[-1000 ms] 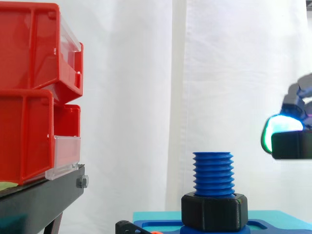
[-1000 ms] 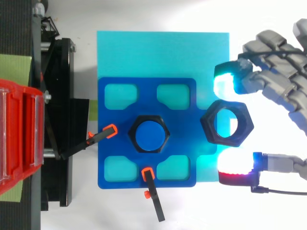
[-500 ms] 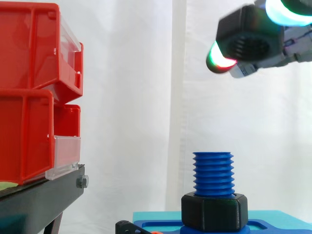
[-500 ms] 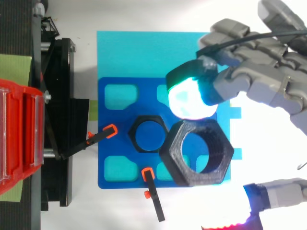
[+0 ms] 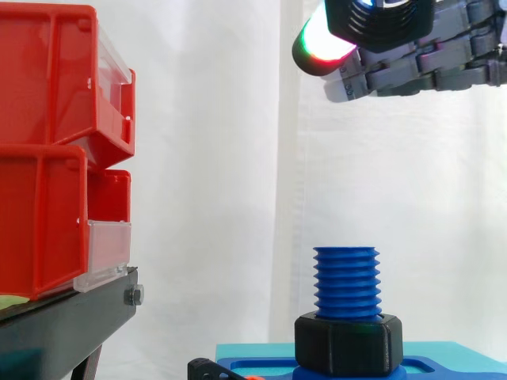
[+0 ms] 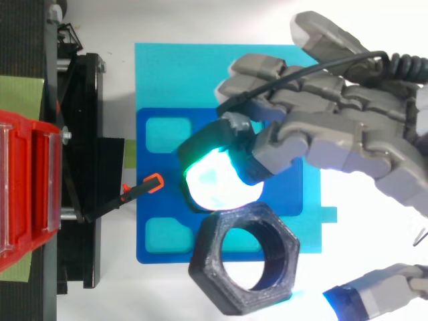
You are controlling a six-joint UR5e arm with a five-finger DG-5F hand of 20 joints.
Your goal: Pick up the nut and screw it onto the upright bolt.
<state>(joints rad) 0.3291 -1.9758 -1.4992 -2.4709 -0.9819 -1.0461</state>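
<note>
The hand (image 5: 428, 59) was clamped on the nut (image 5: 380, 22); one glowing fingertip (image 6: 217, 180) pressed on one side of it and the thumb pad (image 6: 344, 299) on the opposite side, so the black nut (image 6: 244, 257) was pinched by its outer faces and its hole stayed free. I judge this grip was chosen for that reason: the bore must be open to receive the thread.

In the side view the nut hung high, well apart from the blue upright bolt (image 5: 346, 283) and a little to the right of it; in the top view its hole faced the camera, so the opening looked downward, not yet in line with the bolt's axis.

The bolt stood on the blue plate (image 6: 150, 234) with a black collar (image 5: 348, 344) round its foot; the collar and the orange-tipped clamp (image 6: 152, 182) seemed to keep the bolt and the plate fixed, so that the bolt would not turn with the nut.

The picking part looked done; what remained was to centre the nut over the bolt, lower it, then turn it. The first thread could catch crooked if the nut came down tilted.
</note>
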